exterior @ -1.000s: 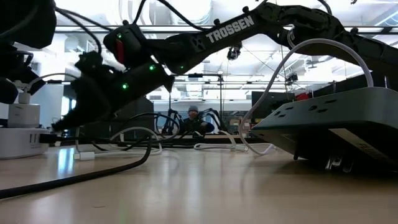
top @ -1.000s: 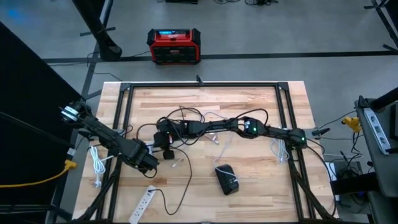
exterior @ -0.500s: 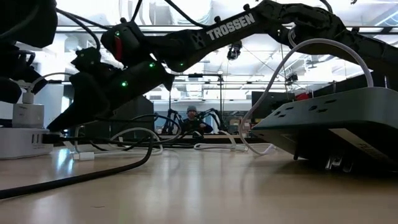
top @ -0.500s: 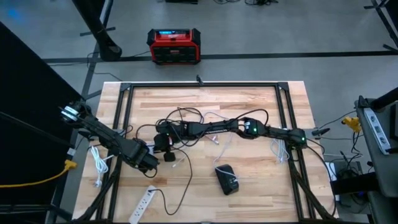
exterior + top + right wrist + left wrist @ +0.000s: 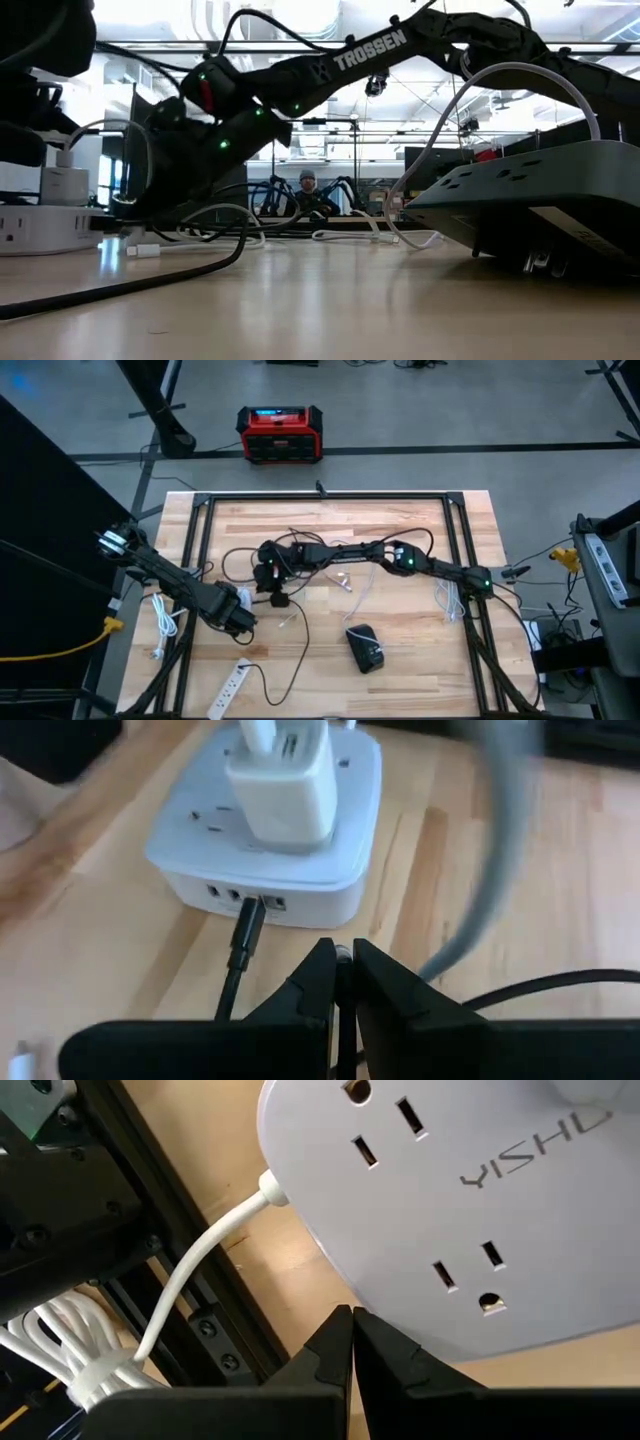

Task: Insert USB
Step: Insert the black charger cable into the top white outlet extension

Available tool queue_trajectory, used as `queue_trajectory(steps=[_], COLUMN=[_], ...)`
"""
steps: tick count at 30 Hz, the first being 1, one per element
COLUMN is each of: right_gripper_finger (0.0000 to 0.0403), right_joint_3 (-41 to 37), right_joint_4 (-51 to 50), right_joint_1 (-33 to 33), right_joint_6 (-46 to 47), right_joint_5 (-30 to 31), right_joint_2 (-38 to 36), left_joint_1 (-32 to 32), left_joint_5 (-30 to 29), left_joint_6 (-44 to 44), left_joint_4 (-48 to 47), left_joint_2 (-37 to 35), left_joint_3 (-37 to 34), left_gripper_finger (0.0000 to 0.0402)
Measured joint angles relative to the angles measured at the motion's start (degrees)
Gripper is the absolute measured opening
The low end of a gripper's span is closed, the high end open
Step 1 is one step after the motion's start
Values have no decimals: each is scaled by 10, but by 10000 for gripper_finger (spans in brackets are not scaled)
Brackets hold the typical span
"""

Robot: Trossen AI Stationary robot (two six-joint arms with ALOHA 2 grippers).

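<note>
Looking past my right gripper (image 5: 340,982), I see its fingers pressed together on a thin dark cable or plug with a silvery end, and a dark cord runs close under the tips. Just beyond, the black USB plug (image 5: 246,933) sits in a port on the front face of the white power hub (image 5: 268,870), which lies on the desk (image 5: 470,870) with a white charger block (image 5: 280,782) plugged into its top. I judge the insertion near complete or done; whether the plug is fully seated I cannot tell. The plug body is small, stiff and smooth, so it would slip under a loose pinch; its rigid moulded shell, just behind the metal end, is the place to hold it, not the limp black cable (image 5: 228,990), which would simply bend. The hub looks light and could slide if pushed. Farther off, my left gripper (image 5: 352,1342) is closed on nothing, resting beside the edge of the hub (image 5: 470,1210) near the desk's left side.
</note>
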Motion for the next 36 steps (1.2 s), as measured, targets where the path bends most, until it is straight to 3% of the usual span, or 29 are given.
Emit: queue_trajectory(steps=[14,26,31,36], right_gripper_finger=[14,14,14,14], right_joint_3=[0,-31,-127,-330], right_joint_4=[-166,-195,-127,110], right_joint_1=[-8,-28,-30,-29], right_joint_6=[-106,-109,-93,-14], right_joint_5=[-92,-102,-104,-118], right_joint_2=[-81,-179,-270,-389], left_joint_1=[-1,-18,-47,-77], left_joint_5=[-2,-179,-253,-328], left_joint_6=[0,-13,-32,-33], left_joint_4=[-67,-146,-158,-161], left_joint_2=[-2,-3,-4,-4], left_joint_3=[36,151,183,206], left_gripper_finger=[0,0,0,0])
